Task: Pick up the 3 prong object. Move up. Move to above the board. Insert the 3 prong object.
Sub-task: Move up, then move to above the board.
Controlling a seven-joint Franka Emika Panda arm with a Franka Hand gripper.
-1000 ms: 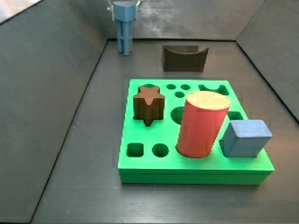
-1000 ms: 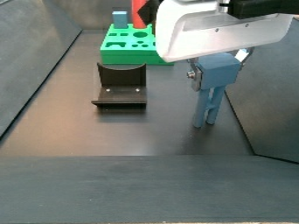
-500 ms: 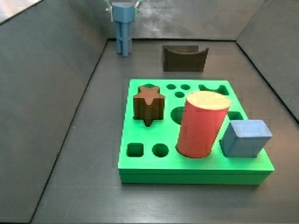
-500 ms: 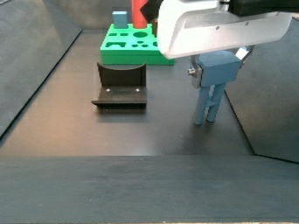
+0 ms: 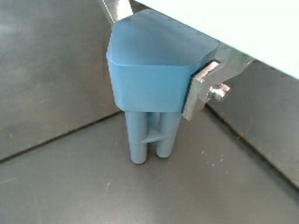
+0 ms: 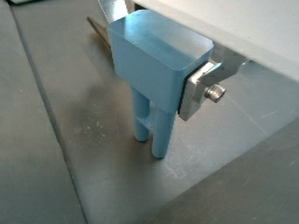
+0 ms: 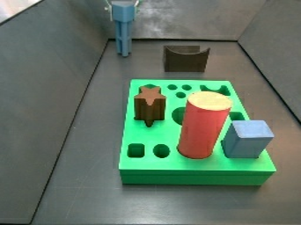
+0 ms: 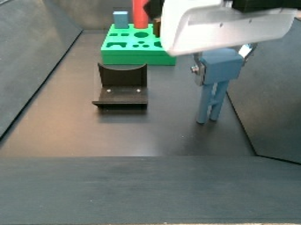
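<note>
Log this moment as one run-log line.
phase: pick up | claw: shut on 3 prong object | prongs: at the floor, lift unclear | board: apart, red cylinder and light-blue cube in it

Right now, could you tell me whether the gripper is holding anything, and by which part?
Yes. The gripper is shut on the 3 prong object, its fingers clamping the sides of the blocky upper body; the prongs hang free below, at the floor.

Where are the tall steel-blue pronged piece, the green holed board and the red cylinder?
Steel-blue pronged piece (image 8: 214,77): side view, blocky body, gripper clamped on.
Green board (image 7: 194,174): side view, front wall.
Red cylinder (image 7: 203,127): side view, its side.
</note>
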